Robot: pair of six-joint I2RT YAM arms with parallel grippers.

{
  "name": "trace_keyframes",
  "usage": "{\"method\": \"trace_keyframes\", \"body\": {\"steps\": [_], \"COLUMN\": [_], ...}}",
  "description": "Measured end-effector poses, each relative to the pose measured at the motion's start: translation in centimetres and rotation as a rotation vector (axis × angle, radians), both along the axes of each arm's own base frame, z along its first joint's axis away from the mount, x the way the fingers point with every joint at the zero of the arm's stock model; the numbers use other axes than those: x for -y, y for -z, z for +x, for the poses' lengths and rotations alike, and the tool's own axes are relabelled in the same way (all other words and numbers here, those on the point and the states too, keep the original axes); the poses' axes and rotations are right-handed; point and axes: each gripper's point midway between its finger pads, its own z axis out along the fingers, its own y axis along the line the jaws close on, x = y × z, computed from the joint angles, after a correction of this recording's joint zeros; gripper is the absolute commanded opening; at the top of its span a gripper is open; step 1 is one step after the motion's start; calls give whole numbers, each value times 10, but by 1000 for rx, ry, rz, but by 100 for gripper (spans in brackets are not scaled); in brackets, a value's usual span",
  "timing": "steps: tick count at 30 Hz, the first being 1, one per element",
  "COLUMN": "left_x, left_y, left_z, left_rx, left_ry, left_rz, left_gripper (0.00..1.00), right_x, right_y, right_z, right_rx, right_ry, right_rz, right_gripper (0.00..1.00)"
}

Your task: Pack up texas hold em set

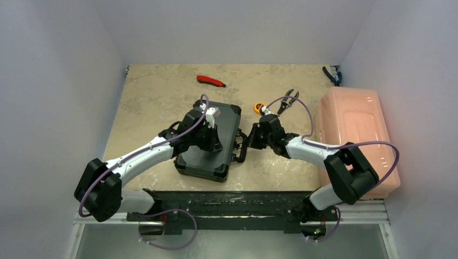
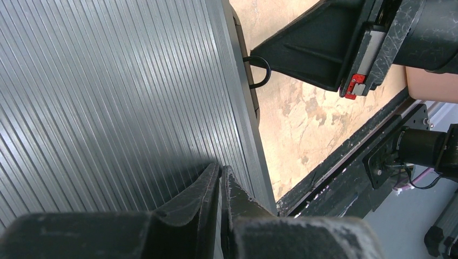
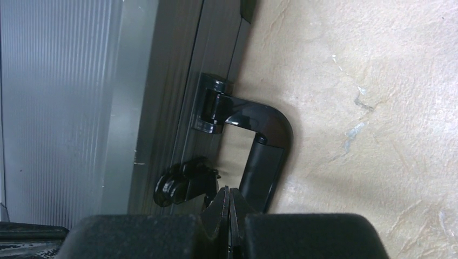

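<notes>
The black hard case (image 1: 211, 141) lies shut on the table's middle, its ribbed lid filling the left wrist view (image 2: 108, 97). Its handle (image 3: 264, 145) and a latch (image 3: 183, 182) show on its right side in the right wrist view. My left gripper (image 2: 221, 170) is shut and empty, resting over the lid near its right edge; in the top view it (image 1: 208, 135) sits on the case. My right gripper (image 3: 229, 191) is shut and empty, its tips between the latch and the handle; it (image 1: 246, 141) shows beside the case's right side. Chip rolls, discs and decks are out of view.
A red-handled tool (image 1: 210, 81) lies at the back. A yellow tape measure (image 1: 260, 108) and black pliers (image 1: 288, 101) lie right of the case. Blue-handled pliers (image 1: 331, 75) are at the back right corner. A pink plastic bin (image 1: 356, 137) stands at the right.
</notes>
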Motion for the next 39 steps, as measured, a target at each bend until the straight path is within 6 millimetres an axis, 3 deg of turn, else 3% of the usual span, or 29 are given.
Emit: {"method": "trace_keyframes", "body": {"steps": [23, 39], "left_x": [0, 0], "left_y": [0, 0], "left_z": [0, 0], "left_rx": [1, 1], "left_ry": [-1, -2], "left_rz": [2, 3], "left_gripper": [4, 3], "right_x": [-26, -25], "right_y": [-12, -5], "right_z": [-1, 0], "right_rx": [8, -3], "right_ry": [-101, -97], "right_rz": [99, 82], "right_gripper": [0, 0]}}
